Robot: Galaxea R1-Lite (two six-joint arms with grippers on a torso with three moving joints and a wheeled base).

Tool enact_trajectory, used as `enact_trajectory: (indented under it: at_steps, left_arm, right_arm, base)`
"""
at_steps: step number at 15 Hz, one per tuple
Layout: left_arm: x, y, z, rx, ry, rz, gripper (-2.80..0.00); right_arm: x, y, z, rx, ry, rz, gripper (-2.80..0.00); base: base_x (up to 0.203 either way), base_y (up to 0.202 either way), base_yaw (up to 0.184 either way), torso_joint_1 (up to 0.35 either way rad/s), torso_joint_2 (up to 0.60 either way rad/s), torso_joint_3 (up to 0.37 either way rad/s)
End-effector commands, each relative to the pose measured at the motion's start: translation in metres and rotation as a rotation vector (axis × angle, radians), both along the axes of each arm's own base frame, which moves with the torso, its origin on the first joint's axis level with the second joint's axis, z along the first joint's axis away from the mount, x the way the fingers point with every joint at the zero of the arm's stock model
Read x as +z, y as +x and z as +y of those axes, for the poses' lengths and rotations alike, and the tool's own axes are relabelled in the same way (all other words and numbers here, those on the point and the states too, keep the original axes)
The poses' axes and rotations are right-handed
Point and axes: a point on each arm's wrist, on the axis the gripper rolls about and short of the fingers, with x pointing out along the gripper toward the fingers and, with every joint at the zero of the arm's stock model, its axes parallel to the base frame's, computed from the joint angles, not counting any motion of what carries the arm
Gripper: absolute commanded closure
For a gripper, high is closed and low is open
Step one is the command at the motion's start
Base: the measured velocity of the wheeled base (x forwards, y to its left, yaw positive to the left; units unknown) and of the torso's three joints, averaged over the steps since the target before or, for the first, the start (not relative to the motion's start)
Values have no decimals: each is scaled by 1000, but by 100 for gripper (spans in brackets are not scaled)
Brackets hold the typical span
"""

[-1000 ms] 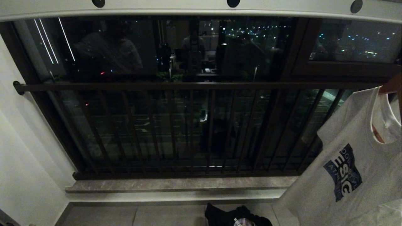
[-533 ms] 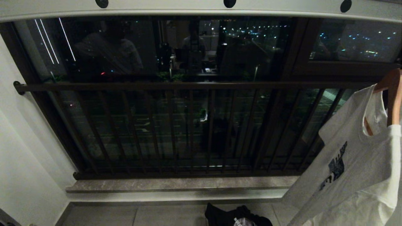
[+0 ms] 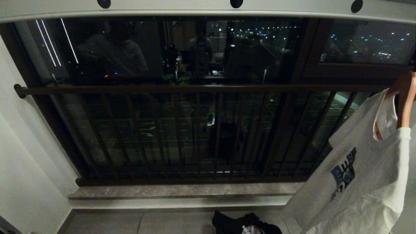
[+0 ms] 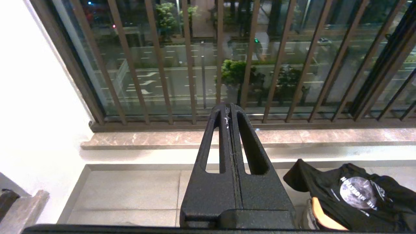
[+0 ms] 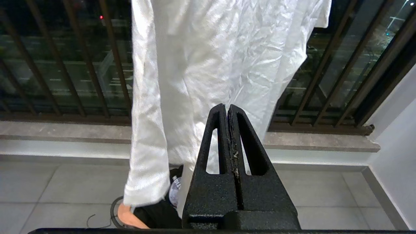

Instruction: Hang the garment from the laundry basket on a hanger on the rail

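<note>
The pale rail (image 3: pixel 195 10) with round dark holes runs across the top of the head view. A black printed garment (image 4: pixel 352 191) lies heaped over the laundry basket (image 4: pixel 306 213) on the floor, beside an orange hanger (image 4: pixel 325 220). The same black garment (image 3: pixel 242 224) shows at the bottom edge of the head view. At the right hangs a white printed T-shirt (image 3: pixel 364 175) on a wooden hanger (image 3: pixel 405 100), whose hook is out of frame. My left gripper (image 4: pixel 230 109) is shut and empty above the floor. My right gripper (image 5: pixel 227 109) is shut and empty just before the white T-shirt (image 5: pixel 211 65).
A dark brown balustrade (image 3: pixel 195 89) with vertical bars stands before the window. Below it runs a stone sill (image 3: pixel 182 191) with a step down to the tiled floor (image 4: pixel 130 191). White walls close in on the left (image 3: pixel 22 162) and on the right (image 5: pixel 396 139).
The white T-shirt has turned on its hanger, so its print now faces more sideways. Both grippers stay still.
</note>
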Motion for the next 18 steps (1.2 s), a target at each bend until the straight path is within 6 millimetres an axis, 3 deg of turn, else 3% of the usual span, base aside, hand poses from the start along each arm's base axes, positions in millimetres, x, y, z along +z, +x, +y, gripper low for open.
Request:
enact_trajectory:
  at_steps: [1, 7, 18]
  left_arm:
    - [0, 0, 0, 0, 0, 2, 0]
    - [0, 0, 0, 0, 0, 2, 0]
    - [0, 0, 0, 0, 1, 2, 0]
  right_arm:
    - [0, 0, 0, 0, 0, 1, 0]
    - [0, 0, 0, -1, 5, -3, 0]
    - [0, 0, 0, 0, 0, 0, 0]
  base:
    - [0, 0, 0, 0, 0, 0]
    - [0, 0, 0, -14, 28, 14]
    - [0, 0, 0, -121, 278, 147]
